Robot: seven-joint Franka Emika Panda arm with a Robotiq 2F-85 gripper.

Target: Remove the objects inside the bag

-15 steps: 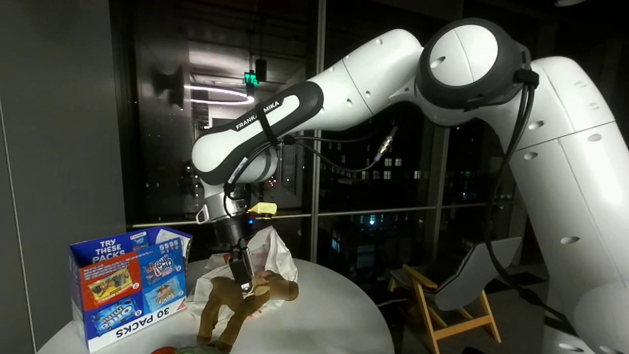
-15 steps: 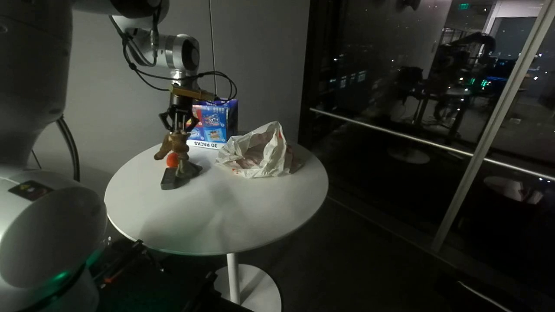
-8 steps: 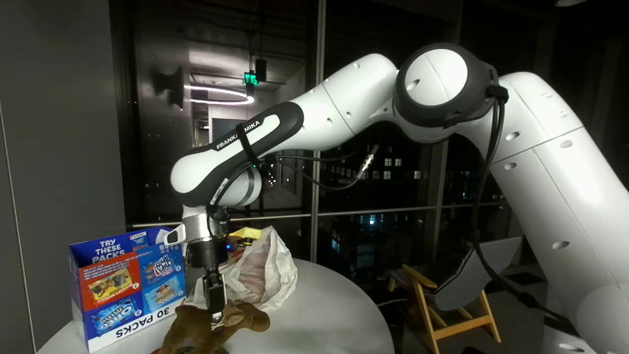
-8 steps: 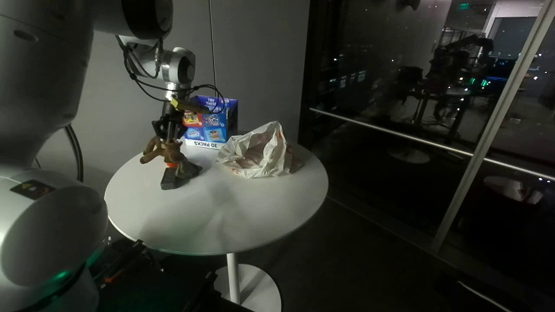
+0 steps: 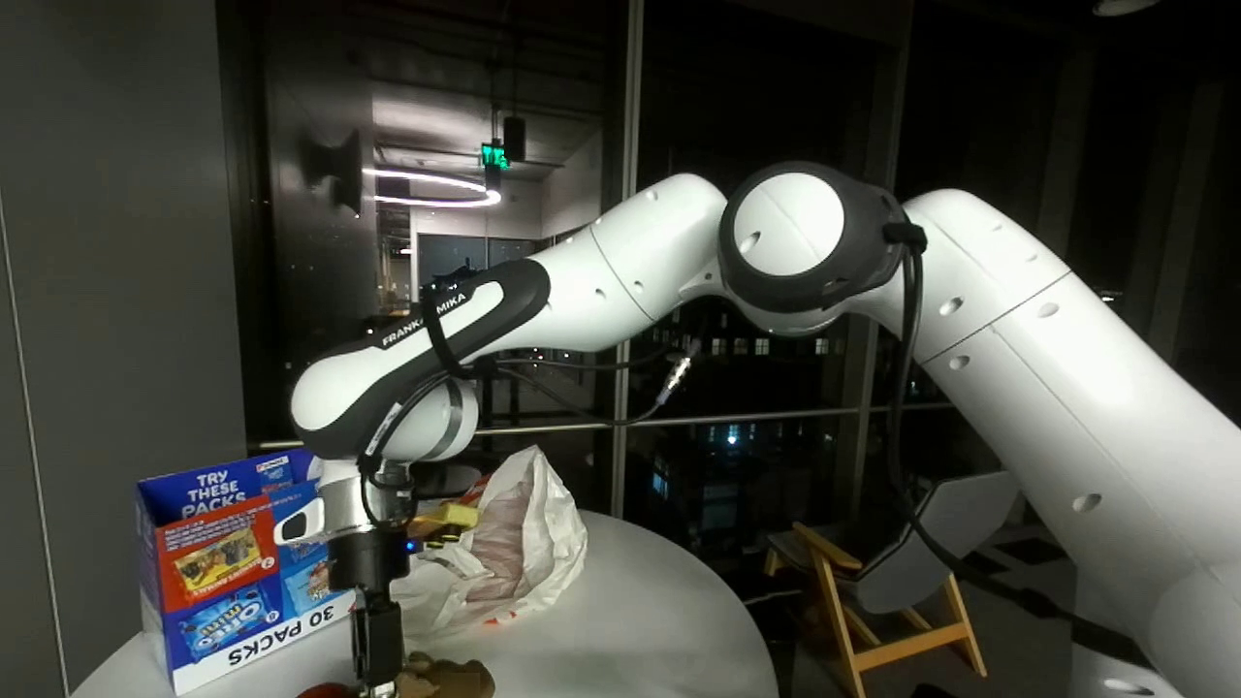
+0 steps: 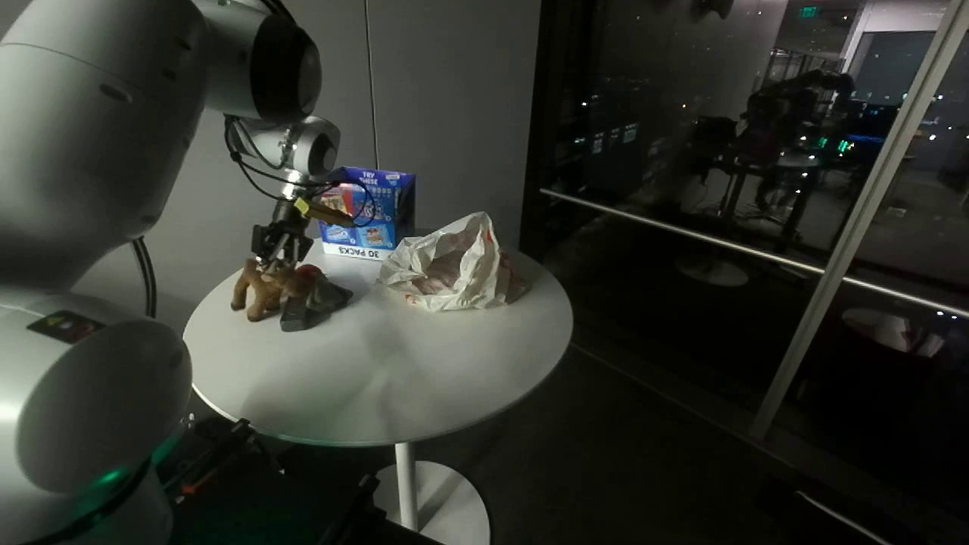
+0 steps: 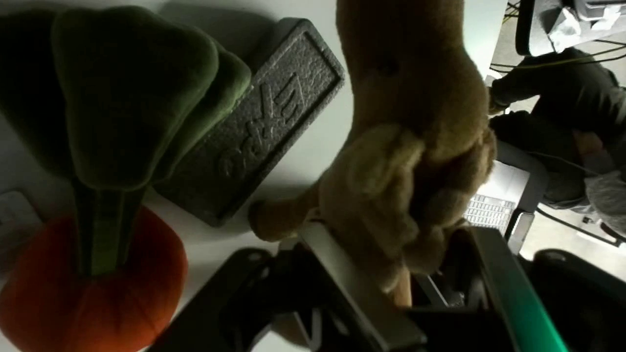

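Note:
The white plastic bag lies crumpled with its mouth open in both exterior views; what it contains cannot be made out. My gripper points down away from the bag, near the table's far edge. It is opening around a brown plush animal, whose legs reach the tabletop or nearly so. In the wrist view the fingers flank the plush animal. Beside it are a dark EXPO eraser block, a green plush vegetable and a round orange-red plush.
A blue snack box stands close behind my gripper, also in the exterior view. The round white table has a curved edge near the plush animal. A grey chair with wooden legs stands beyond the table.
My gripper has carried the plush animal away from the bag and down to about table level, beside the eraser and other plush things. The bag and box have not moved.

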